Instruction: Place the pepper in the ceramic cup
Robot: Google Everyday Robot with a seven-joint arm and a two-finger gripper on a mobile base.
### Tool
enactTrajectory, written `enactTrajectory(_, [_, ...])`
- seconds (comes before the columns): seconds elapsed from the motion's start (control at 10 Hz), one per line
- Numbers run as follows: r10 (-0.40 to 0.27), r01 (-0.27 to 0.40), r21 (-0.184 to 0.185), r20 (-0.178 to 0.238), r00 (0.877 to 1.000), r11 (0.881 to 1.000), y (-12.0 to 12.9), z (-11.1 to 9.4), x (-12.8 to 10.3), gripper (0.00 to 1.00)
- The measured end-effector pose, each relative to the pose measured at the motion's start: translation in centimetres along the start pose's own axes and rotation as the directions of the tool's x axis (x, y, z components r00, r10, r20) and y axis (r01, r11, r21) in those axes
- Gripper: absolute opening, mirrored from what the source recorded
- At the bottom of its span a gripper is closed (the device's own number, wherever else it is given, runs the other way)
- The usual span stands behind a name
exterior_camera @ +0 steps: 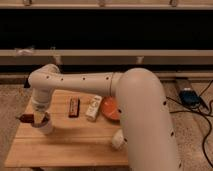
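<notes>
Pepper point(26, 118): I see it sticking out sideways at the cup's left rim, right by the end effector.
Cup point(45, 127): white, near the worktop's left edge.
End effector point(40, 118): directly over the cup; honestly can't tell its state from here.
Worktop point(70, 145): wooden, also has a brown bar point(74, 106), a pale box point(93, 108), and an orange bowl point(111, 108).

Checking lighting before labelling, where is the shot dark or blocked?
Camera view: warm light on the wooden table; the band behind is black; the white arm hides its right edge; the gripper sits over the small white ceramic cup, slim dark red pepper dim beside it.
</notes>
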Motion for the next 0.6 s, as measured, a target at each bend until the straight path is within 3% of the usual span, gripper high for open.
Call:
enactTrajectory(0.1, [-0.002,0.002,0.005,0.001,1.000,1.000,-0.07,0.27,0.09,0.80])
enactTrajectory(0.6, [-0.004,0.004,0.014,0.009,1.000,1.000,0.07,1.11,0.11,0.80])
